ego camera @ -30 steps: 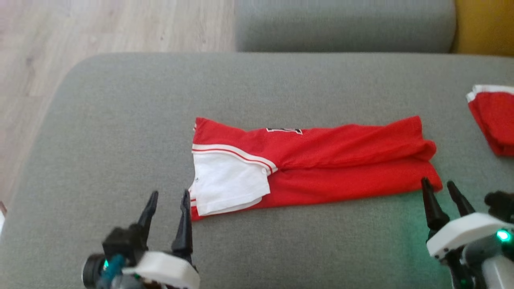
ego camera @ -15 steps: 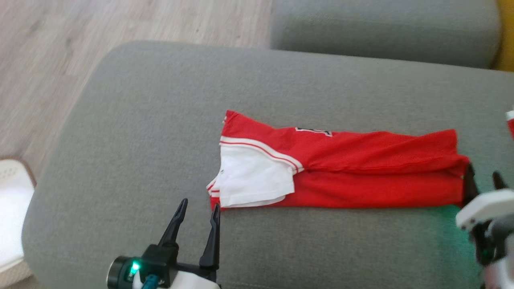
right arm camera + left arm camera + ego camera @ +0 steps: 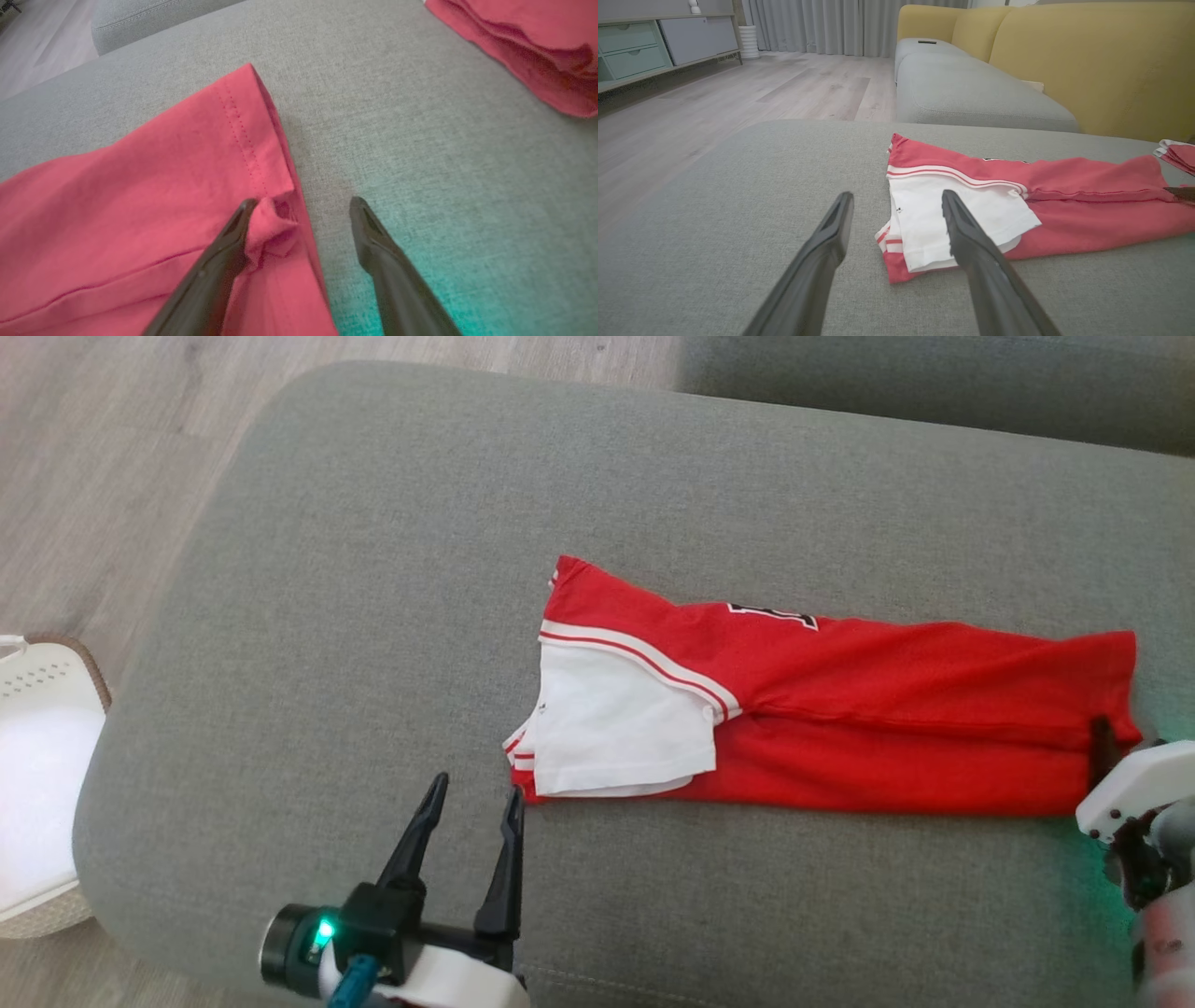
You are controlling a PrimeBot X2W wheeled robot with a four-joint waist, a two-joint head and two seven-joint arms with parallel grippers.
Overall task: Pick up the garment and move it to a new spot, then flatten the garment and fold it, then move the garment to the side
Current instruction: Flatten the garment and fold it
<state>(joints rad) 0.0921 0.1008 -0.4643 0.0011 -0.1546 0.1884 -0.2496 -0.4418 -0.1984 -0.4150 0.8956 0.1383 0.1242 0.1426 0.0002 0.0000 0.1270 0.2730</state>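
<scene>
Grey sofa cushion [image 3: 373, 569] is spanned by the red shirt [image 3: 887, 709], folded into a long strip, white sleeve [image 3: 616, 728] on top at its left end

Yellow backrest [image 3: 1087, 60] is picked up in the left wrist view; white basket [image 3: 37, 784] on the floor is seen from the head

Second red garment [image 3: 514, 46] is seen well apart, right wrist view

Left gripper [image 3: 476, 787]: jaws spread, nothing held, tip just beside the shirt's near-left corner

Right gripper [image 3: 303, 201]: jaws spread astride the hem; one finger is pressed into a bunched hem corner, the other on bare cushion
</scene>
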